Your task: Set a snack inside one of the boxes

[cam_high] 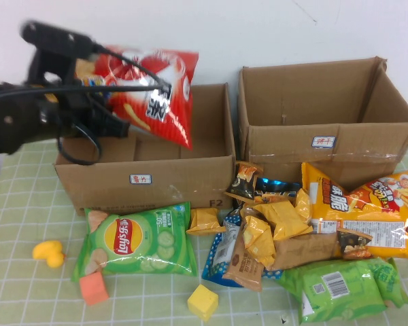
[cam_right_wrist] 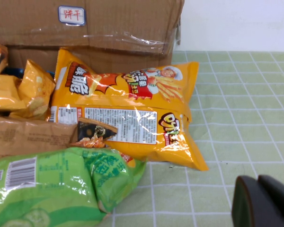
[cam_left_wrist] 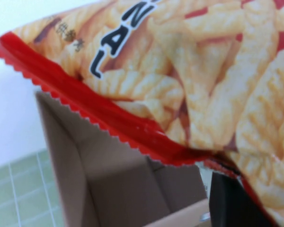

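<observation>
My left gripper (cam_high: 98,78) is shut on a red snack bag (cam_high: 153,92) and holds it in the air over the left cardboard box (cam_high: 146,178). In the left wrist view the red bag (cam_left_wrist: 189,80) fills most of the frame, one dark finger (cam_left_wrist: 232,203) shows below it, and the box's open inside (cam_left_wrist: 118,184) lies underneath. The second, larger box (cam_high: 326,129) stands at the right. My right gripper (cam_right_wrist: 262,203) is shut and empty, well above the green cloth, beside a yellow snack bag (cam_right_wrist: 132,113). It does not show in the high view.
Several snacks lie in front of the boxes: a green Lay's bag (cam_high: 139,241), small yellow packs (cam_high: 265,227), a large yellow bag (cam_high: 374,207), a green bag (cam_high: 340,288). A yellow duck (cam_high: 49,253), an orange cube (cam_high: 93,288) and a yellow cube (cam_high: 202,301) lie near the front.
</observation>
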`<act>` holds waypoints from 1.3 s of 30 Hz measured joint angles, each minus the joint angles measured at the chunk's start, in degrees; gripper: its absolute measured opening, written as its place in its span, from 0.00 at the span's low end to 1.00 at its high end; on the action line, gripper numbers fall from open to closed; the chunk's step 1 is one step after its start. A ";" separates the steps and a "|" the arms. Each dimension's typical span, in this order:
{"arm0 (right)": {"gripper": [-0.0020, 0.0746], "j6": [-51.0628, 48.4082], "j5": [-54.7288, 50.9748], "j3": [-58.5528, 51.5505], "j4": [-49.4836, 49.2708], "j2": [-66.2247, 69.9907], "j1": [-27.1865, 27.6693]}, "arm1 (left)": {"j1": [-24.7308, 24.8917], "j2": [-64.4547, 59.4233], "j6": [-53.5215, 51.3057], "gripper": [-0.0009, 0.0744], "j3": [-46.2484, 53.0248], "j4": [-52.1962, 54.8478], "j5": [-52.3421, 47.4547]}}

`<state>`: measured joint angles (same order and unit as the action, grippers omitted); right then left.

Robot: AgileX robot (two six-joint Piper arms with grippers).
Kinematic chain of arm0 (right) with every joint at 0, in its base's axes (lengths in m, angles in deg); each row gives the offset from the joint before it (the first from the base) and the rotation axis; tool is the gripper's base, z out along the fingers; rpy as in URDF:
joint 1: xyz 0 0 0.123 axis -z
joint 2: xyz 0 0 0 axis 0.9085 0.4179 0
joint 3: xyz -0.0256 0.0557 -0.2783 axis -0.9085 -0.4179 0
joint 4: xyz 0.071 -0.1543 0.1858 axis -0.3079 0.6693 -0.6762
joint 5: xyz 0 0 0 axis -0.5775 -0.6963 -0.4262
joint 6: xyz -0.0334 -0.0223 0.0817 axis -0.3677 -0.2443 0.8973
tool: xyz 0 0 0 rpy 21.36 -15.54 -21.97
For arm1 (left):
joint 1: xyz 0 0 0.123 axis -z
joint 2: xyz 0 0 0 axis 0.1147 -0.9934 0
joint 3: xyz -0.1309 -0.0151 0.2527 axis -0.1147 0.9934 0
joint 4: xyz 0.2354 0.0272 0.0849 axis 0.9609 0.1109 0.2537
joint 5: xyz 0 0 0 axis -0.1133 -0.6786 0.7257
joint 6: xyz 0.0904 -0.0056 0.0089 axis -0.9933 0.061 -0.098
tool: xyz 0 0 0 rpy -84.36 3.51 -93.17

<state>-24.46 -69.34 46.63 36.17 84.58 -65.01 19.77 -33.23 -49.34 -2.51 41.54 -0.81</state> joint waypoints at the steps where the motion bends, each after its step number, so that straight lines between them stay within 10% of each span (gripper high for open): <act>1: 0.02 0.00 0.00 0.00 0.00 0.00 0.00 | -0.29 -1.65 0.00 0.20 -0.51 0.05 0.27; 7: 0.02 0.00 0.00 0.00 0.00 0.00 0.00 | -0.82 -14.22 0.00 0.24 -6.79 0.63 1.74; 14: 0.02 0.00 0.00 0.00 0.00 0.00 0.00 | -1.87 -22.28 1.59 0.71 -15.06 0.63 0.83; 18: 0.02 0.00 0.00 0.00 0.00 0.00 0.00 | -2.39 -20.46 1.73 0.80 -17.04 2.39 -5.45; 21: 0.02 0.00 0.00 0.00 0.00 0.00 0.00 | -2.39 -15.81 1.40 0.71 -17.17 5.96 -10.37; 29: 0.02 0.00 0.00 0.00 0.00 0.00 0.00 | -2.39 7.55 -0.22 0.10 -7.21 9.64 -15.78; 39: 0.02 0.00 0.00 0.00 0.00 0.00 0.00 | -2.39 44.99 -1.08 0.01 21.11 6.39 -8.96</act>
<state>-24.46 -69.34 46.63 36.17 84.58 -65.01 17.38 11.76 -50.42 18.60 47.93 -9.78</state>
